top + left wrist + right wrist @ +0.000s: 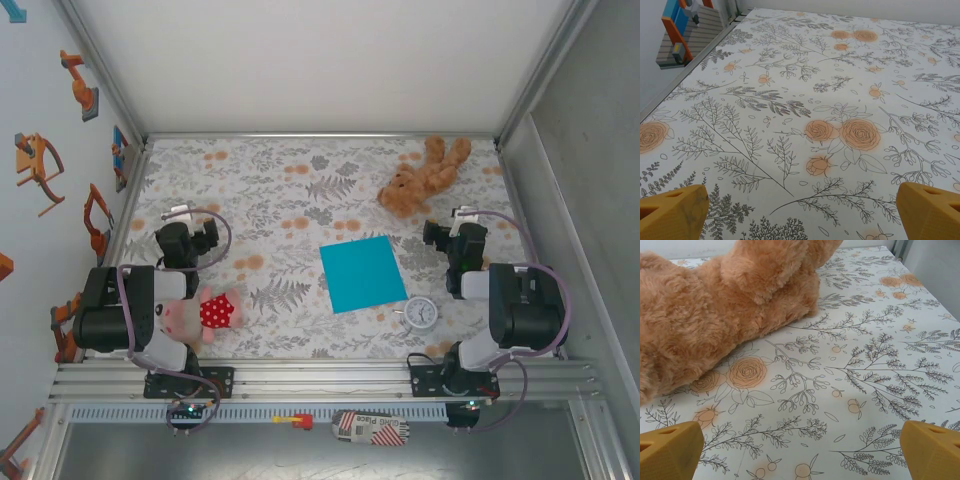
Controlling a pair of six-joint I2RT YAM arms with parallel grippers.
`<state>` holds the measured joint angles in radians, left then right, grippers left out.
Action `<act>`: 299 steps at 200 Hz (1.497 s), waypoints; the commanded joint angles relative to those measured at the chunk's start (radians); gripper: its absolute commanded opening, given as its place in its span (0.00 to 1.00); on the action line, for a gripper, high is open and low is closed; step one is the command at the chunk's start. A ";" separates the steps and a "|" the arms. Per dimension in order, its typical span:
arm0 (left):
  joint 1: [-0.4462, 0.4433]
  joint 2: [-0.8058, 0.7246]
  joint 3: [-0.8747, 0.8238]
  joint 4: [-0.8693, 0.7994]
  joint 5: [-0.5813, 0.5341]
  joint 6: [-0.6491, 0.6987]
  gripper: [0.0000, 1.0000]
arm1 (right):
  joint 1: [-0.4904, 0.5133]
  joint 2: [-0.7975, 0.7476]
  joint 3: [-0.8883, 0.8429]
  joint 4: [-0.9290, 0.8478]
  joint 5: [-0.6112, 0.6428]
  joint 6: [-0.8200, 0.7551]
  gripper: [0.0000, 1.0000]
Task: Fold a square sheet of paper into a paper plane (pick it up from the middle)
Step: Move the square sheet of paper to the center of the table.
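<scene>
Floral-print tabletop (280, 180), white walls on the far side and both flanks. Near the middle, a little right of centre: square sheet of paper (363, 273), turquoise-blue, flat on the cloth, unfolded, slightly skewed to the table edges. Just beside its near-right corner, small round clock (421, 312); cannot tell whether touching. Far right, apart from the sheet, brown teddy bear (425, 177), looming large and close on the left in the right wrist view (715, 305). Near left, against the left arm, pink plush toy (205, 312) with a red spotted patch.

Left gripper (180, 215) at the left, well apart from the sheet; yellow fingers (672, 212) spread wide over bare cloth, nothing between them (800, 215). Right gripper (462, 218) just right of the sheet, pointed toward the bear, jaws likewise wide apart and empty (800, 452).

Probably very light, thin and limp, quick to crease and hard to uncrease. No raised edge to slip a finger under. Likely to slide on the cloth if pushed sideways. Best taken at the middle, as the task asks: fingers down on the surface, then closed gently to pinch up a small ridge. Too hard a squeeze risks a stray crumple where a clean centre crease belongs.
</scene>
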<state>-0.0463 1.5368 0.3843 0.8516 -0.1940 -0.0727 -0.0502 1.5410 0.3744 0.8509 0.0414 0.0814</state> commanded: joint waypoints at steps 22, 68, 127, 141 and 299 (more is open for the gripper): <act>0.000 0.008 0.014 0.009 -0.002 0.016 0.96 | -0.003 0.001 0.012 0.020 0.001 0.007 0.99; 0.000 0.008 0.014 0.009 -0.002 0.016 0.96 | -0.002 0.001 0.012 0.020 0.002 0.007 0.99; 0.000 0.007 0.015 0.009 -0.002 0.016 0.96 | -0.003 0.001 0.012 0.020 0.001 0.007 0.99; 0.000 0.008 0.012 0.010 -0.002 0.016 0.96 | -0.003 0.001 0.011 0.020 0.001 0.007 0.99; -0.084 -0.417 0.377 -0.972 -0.062 -0.340 0.96 | 0.003 -0.357 0.428 -1.005 -0.031 0.325 0.99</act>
<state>-0.1249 1.1500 0.6590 0.2672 -0.3267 -0.2005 -0.0498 1.1904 0.6983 0.2153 0.0628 0.2474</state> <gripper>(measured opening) 0.962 0.993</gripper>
